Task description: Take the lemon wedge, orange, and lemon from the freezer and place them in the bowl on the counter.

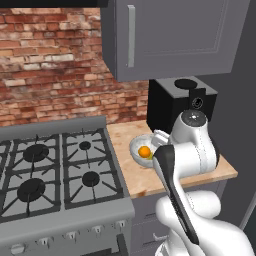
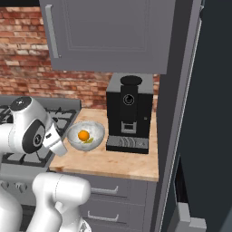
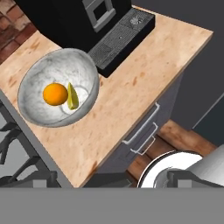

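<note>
The wrist and hand of the arm hang over the front edge of the counter [image 3: 131,100], the hand camera looking down and forward across the wood top. The fingertips of the gripper cannot be picked out against the white body, so the jaws are not directly readable; the recorded state is fully released, and nothing is carried.

Just beyond the hand sits the bowl [image 3: 39,78], between the gas stove [image 1: 55,170] and the black coffee machine [image 2: 129,113], close to both. Inside it the orange [image 3: 55,94] rests near the centre, and the lemon wedge [image 3: 72,97] lies touching or just beside it, its long axis running roughly from the near rim to the far rim in the hand view. Two of three items are therefore judged delivered.

The relation that governs the coming move: the lemon remains to be fetched, and the freezer [image 2: 213,113] stands to the arm's right — its dark wall rises at the right of the right base view, past the counter end. The bowl lies on the opposite side. The arm is folded compactly, elbow raised, forearm angled down toward the bowl — so the next step likely calls for a swing or a base drive rightward, away from the bowl.
</note>
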